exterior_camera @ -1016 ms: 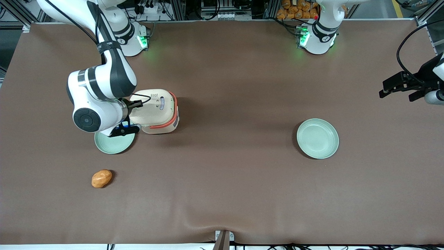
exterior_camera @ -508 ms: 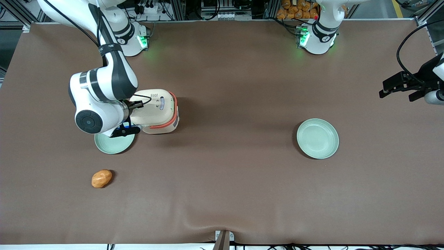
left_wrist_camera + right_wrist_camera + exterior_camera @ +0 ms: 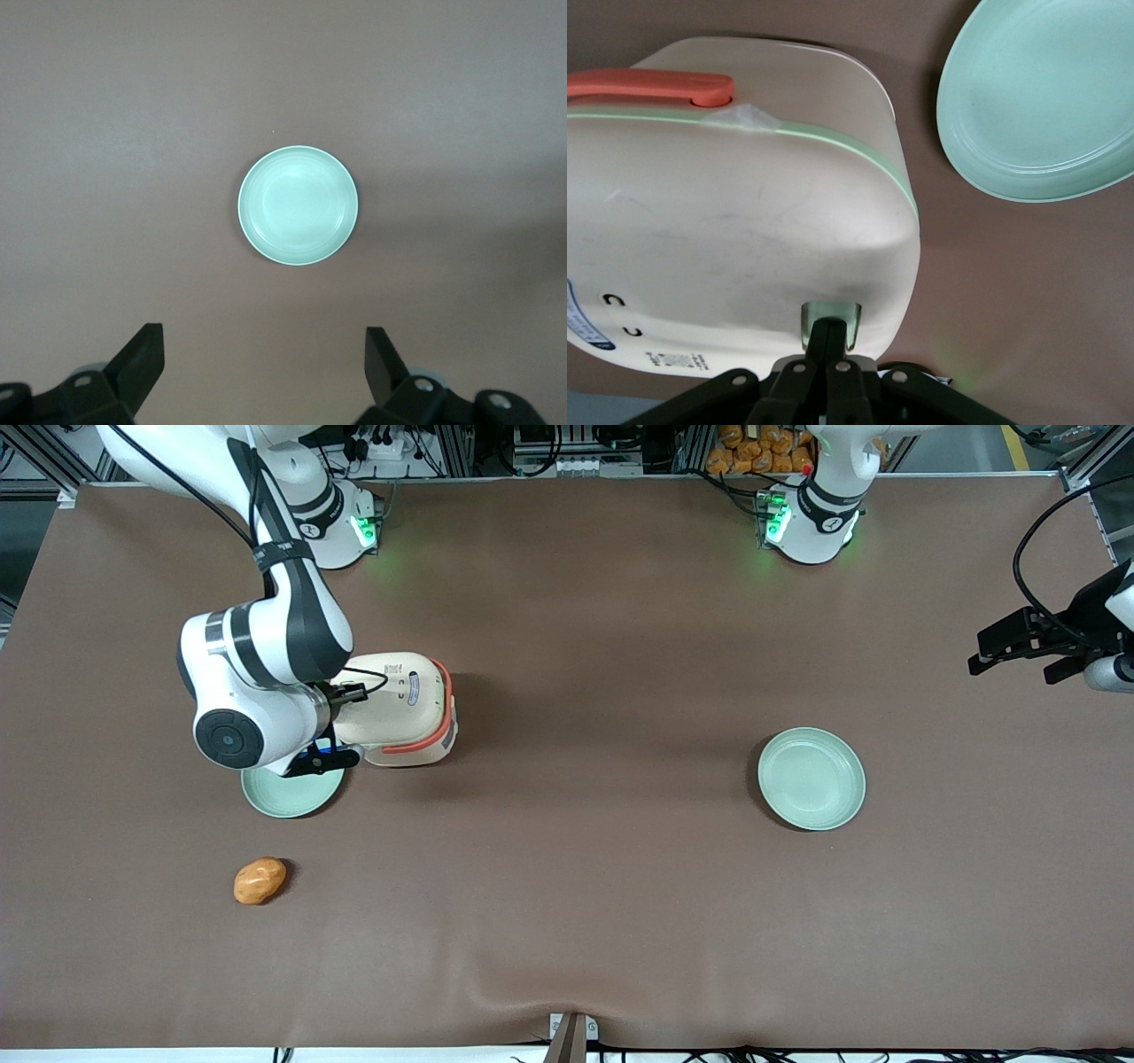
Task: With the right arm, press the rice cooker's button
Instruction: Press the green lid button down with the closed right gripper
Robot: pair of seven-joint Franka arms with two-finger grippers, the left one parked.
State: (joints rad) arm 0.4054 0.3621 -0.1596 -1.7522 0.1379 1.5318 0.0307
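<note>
The right arm (image 3: pixel 266 646) is bent over the working arm's end of the table (image 3: pixel 576 646), its round joint cap facing up and its wrist hanging over the edge of the cooker (image 3: pixel 403 708) lid. The gripper (image 3: pixel 827 341) sits right at the button (image 3: pixel 830 320), and the fingers (image 3: pixel 825 343) are pressed together into one narrow black tip, holding nothing. That tip lies on the pale green pad at the lid's edge; whether it is pushing down, I can't tell.

The cooker stands upright with its lid down and the coral handle (image 3: pixel 440 707) on the side toward the parked arm's end. A green plate (image 3: pixel 292 790) lies just beside the cooker, nearer the front camera, partly covered by the wrist. An orange lump (image 3: pixel 260 880) lies nearer the camera again, apart from the plate.

Toward the parked arm's end, the brown cloth runs bare until a second plate (image 3: pixel 811 778), well apart from the cooker.
</note>
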